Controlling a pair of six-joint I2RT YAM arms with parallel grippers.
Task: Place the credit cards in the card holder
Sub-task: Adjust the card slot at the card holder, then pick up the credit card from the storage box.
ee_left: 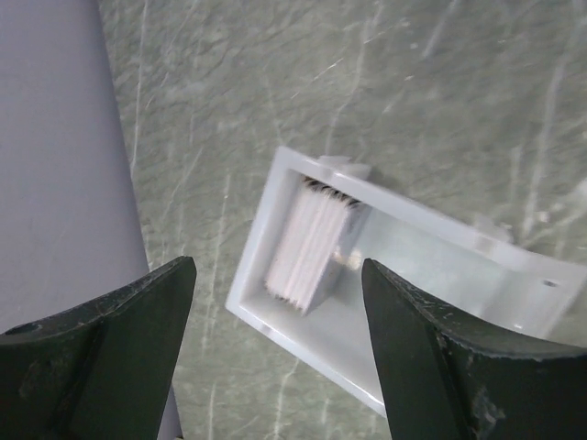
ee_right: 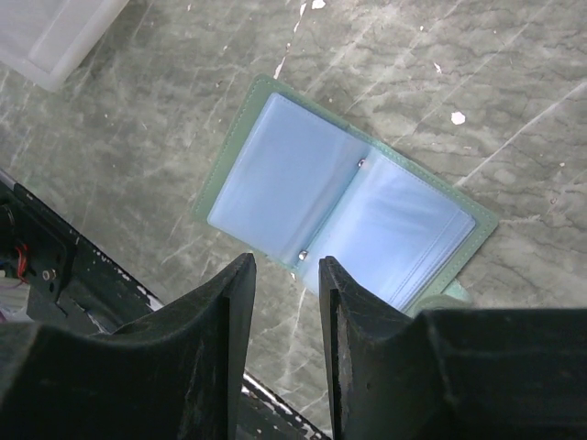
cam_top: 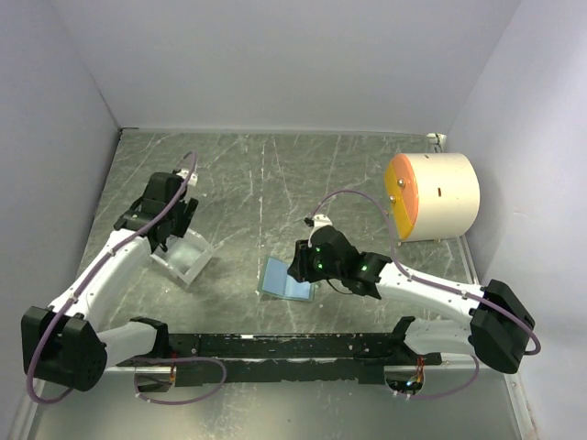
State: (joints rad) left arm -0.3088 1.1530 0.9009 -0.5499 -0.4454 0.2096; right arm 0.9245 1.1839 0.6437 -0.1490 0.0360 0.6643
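Locate the black rail (cam_top: 293,346) along the near edge of the table (cam_top: 257,174). Note the left gripper (ee_left: 275,266) above the white tray (ee_left: 431,225) on the left, jaws spread wide, gripping nothing. Find the credit cards (ee_left: 312,243) as 1 stack standing on edge, leaning, inside 1 end of that tray. Note the right gripper (ee_right: 286,266) at the right edge of the card holder (ee_right: 339,206), jaws narrowly apart, empty. Observe the card holder lying open and flat near the table centre, blue inside upward, well apart from the tray.
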